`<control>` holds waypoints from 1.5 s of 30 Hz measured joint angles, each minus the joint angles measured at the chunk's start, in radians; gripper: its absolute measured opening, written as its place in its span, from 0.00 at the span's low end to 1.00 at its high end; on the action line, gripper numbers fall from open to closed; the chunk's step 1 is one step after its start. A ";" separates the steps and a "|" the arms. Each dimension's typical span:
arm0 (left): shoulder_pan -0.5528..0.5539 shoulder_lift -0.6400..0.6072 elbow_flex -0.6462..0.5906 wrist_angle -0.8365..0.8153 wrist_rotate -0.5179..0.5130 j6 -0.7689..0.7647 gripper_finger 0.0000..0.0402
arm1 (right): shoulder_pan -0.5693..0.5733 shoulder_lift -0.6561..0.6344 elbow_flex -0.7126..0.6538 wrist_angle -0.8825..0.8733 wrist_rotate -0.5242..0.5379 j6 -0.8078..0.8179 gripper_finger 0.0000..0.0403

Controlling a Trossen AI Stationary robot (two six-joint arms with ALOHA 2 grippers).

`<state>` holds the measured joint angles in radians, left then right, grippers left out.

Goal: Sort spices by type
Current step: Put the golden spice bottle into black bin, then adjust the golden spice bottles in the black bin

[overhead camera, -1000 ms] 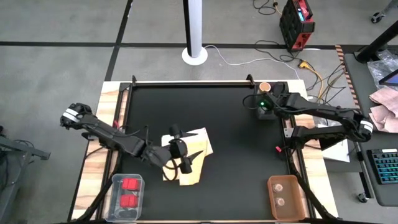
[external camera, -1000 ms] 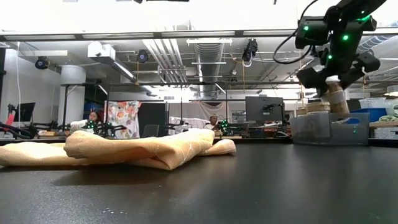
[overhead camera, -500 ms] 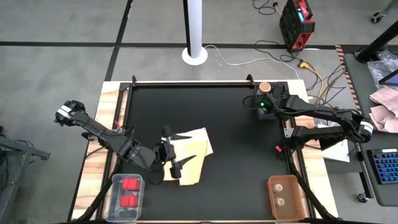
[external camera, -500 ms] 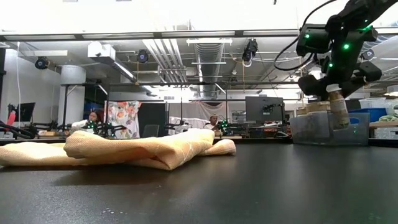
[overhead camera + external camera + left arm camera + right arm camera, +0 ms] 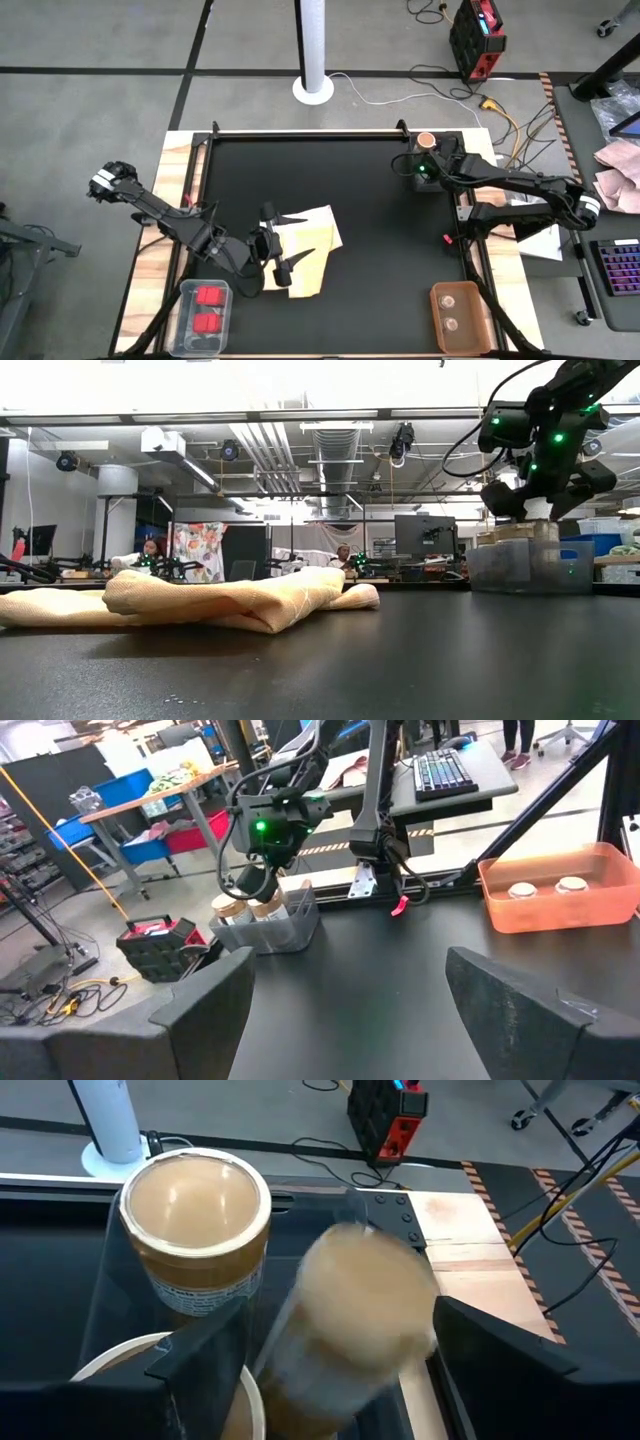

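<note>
My right gripper (image 5: 428, 158) hangs open over the clear bin (image 5: 520, 568) at the table's far right corner. A blurred, tilted tan-topped jar (image 5: 360, 1300) sits between its fingers, and its pale body (image 5: 537, 510) shows just under the gripper. Two more jars (image 5: 195, 1230) (image 5: 170, 1380) stand upright in the bin. Red blocks (image 5: 208, 305) lie in a clear bin near left. Two pale round ones (image 5: 545, 890) lie in the orange bin (image 5: 455, 315). My left gripper (image 5: 276, 242) is open above the yellow cloth's (image 5: 310, 245) left edge. My right gripper comes from above with its fingers (image 5: 500, 1355) on either side of the tilted jar's top end (image 5: 370, 1280). The jar is blurred while the fingers are sharp, and I cannot tell whether either finger touches it.
The folded yellow cloth (image 5: 230, 600) lies at mid-table, a low hump in the low view. Bare black tabletop spreads between the cloth and the far right bin. The table's frame rails run along the left and right edges. People and desks show far behind the table.
My left gripper has drawn back a little toward the table's near left and then kept still. My right gripper has sunk toward the far right bin. The jar that hung tilted below it has gone down among the other jars.
</note>
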<state>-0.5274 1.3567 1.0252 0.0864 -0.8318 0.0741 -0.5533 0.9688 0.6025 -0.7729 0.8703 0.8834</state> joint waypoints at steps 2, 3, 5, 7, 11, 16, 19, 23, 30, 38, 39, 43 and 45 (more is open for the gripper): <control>0.000 0.000 0.000 0.000 0.000 0.000 0.77 | 0.000 0.000 0.000 0.000 -0.001 0.000 0.75; -0.001 0.000 0.000 0.000 0.000 0.000 0.77 | 0.000 0.000 0.000 0.001 -0.003 0.000 0.74; -0.002 0.000 0.000 -0.001 0.000 0.000 0.77 | 0.000 0.000 0.000 0.000 -0.004 -0.003 0.71; -0.002 0.000 0.000 -0.007 0.000 -0.001 0.77 | 0.000 -0.001 0.000 -0.001 -0.006 -0.007 0.68; -0.003 0.001 -0.001 -0.024 0.000 -0.007 0.77 | 0.001 -0.001 0.014 -0.006 -0.015 -0.037 0.63; -0.003 0.001 -0.001 -0.032 0.000 -0.014 0.77 | 0.001 -0.007 0.036 -0.006 -0.015 -0.061 0.57; -0.003 0.001 -0.001 -0.042 0.000 -0.022 0.77 | 0.001 -0.012 0.055 -0.007 -0.023 -0.087 0.54; -0.003 0.001 -0.001 -0.077 0.000 -0.036 0.77 | 0.001 -0.012 0.100 -0.010 -0.083 -0.129 0.48; -0.004 0.000 0.002 -0.101 -0.020 -0.030 0.77 | -0.017 0.003 0.230 -0.015 -0.241 -0.197 0.29; -0.008 -0.033 0.040 -0.231 -0.197 0.046 0.77 | -0.129 0.232 0.568 -0.277 -0.282 -0.323 0.04; -0.008 -0.043 0.040 -0.244 -0.198 0.060 0.77 | -0.158 0.274 0.615 -0.337 -0.302 -0.325 0.04; -0.006 -0.102 0.040 -0.318 -0.211 0.075 0.77 | -0.281 0.424 0.754 -0.531 -0.407 -0.375 0.03; -0.006 -0.138 0.039 -0.366 -0.228 0.074 0.77 | -0.336 0.467 0.775 -0.563 -0.488 -0.419 0.03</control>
<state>-0.5335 1.2187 1.0641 -0.2799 -1.0598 0.1483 -0.8895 1.4361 1.3773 -1.3361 0.3826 0.4639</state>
